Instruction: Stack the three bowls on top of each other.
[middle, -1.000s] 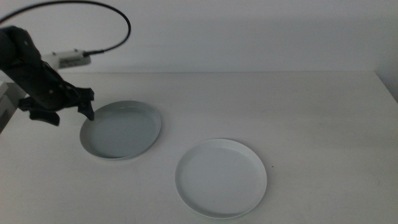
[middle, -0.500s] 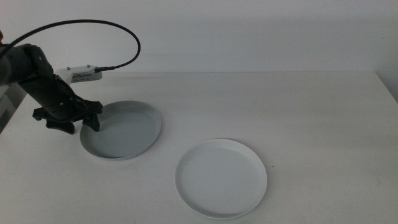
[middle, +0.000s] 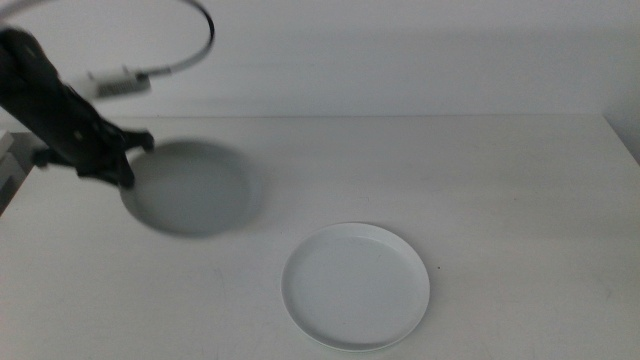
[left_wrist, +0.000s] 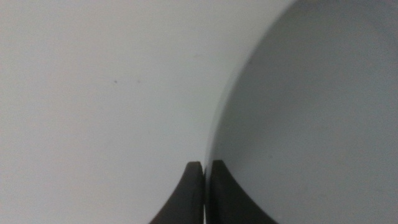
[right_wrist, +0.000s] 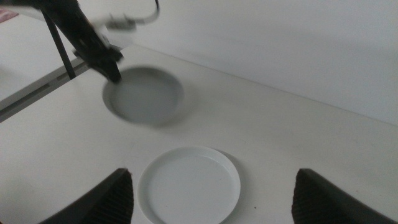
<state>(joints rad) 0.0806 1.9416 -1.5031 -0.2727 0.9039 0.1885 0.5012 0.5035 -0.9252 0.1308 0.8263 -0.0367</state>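
Grey bowl (middle: 190, 188) sits at the desk's (middle: 500, 170) ten o'clock, blurred. My left tool (middle: 122, 170) pinches its nine-o'clock rim, jaws closed on the thin edge, probably to carry it over the white bowl (middle: 356, 286) at six. My right tool (right_wrist: 211, 193) waits, jaws wide. No readable writing.

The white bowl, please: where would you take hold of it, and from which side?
Grip the white bowl by its low rim, one jaw inside and one outside. It lies flat and shallow, so only the rim offers a hold. Its right edge suits the waiting, open right end effector.
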